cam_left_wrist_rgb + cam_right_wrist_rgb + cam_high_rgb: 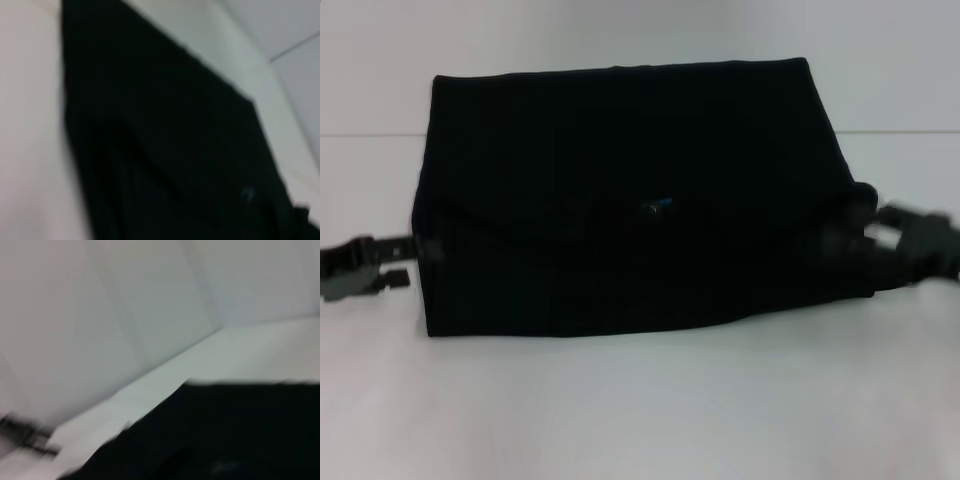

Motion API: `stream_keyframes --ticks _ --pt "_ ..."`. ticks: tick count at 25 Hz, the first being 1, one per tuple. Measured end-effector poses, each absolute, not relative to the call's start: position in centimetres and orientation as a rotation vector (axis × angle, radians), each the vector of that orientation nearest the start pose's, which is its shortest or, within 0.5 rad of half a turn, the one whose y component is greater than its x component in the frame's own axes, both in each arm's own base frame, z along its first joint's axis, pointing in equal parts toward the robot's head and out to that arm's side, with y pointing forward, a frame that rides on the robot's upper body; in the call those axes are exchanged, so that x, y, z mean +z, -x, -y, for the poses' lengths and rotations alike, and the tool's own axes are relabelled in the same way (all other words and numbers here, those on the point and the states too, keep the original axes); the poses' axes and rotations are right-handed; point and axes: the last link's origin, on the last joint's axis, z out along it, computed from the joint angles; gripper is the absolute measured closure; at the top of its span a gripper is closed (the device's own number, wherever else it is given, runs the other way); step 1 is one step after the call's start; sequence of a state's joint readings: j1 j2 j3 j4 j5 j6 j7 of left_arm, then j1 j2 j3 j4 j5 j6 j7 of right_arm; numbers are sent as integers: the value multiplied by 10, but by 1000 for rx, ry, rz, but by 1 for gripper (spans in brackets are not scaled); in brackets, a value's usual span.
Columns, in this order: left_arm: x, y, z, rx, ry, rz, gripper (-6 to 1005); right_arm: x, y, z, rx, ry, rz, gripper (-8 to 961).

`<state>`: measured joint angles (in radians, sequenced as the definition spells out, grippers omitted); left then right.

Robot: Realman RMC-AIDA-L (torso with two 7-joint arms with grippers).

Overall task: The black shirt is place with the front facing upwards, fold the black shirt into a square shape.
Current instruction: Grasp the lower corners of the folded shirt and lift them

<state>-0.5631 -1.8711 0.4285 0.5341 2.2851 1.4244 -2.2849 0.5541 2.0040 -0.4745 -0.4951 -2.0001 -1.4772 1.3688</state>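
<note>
Head view: black shirt (620, 190) lies at the middle of the white surface (640, 410), partly folded into a wide, several-layered block; no sleeves show, and no lettering faces up. A small blue neck label (658, 206) shows near the middle, at the edge of a folded layer.

Progress, judged: most folds are still to be done. The block is wider than deep, so more folds across its width seem needed for a square.

Orientation: long axis runs left to right; the far edge is straight, the near edge rises toward the right.

Left tool (365, 268): low at the shirt's left edge, fingers apart, possibly around the hem; contact unclear.

Right tool (885, 240): at the right edge beside the cloth; its fingers are apart
</note>
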Motion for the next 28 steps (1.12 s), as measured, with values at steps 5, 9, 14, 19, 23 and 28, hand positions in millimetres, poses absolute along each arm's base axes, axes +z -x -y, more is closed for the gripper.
stream_keyframes --ticks 5,9,14,19,23,28 --pt "76 347 -345 -488 2049 1832 122 -4 -290 -328 718 2601 -732 131" --pt "69 348 -350 -422 2049 1796 125 -19 -288 -322 683 2651 -730 132" --pt "65 345 -357 -418 2050 1781 125 -23 -287 -321 678 2663 -733 132" --pt "54 343 -358 -373 2065 1782 125 -23 -287 -321 684 2656 -748 131" --pt "47 341 -357 -360 2076 1787 126 -24 -288 -319 689 2659 -758 132" --pt "44 340 -356 -356 2076 1811 126 -24 -289 -318 692 2656 -766 131"
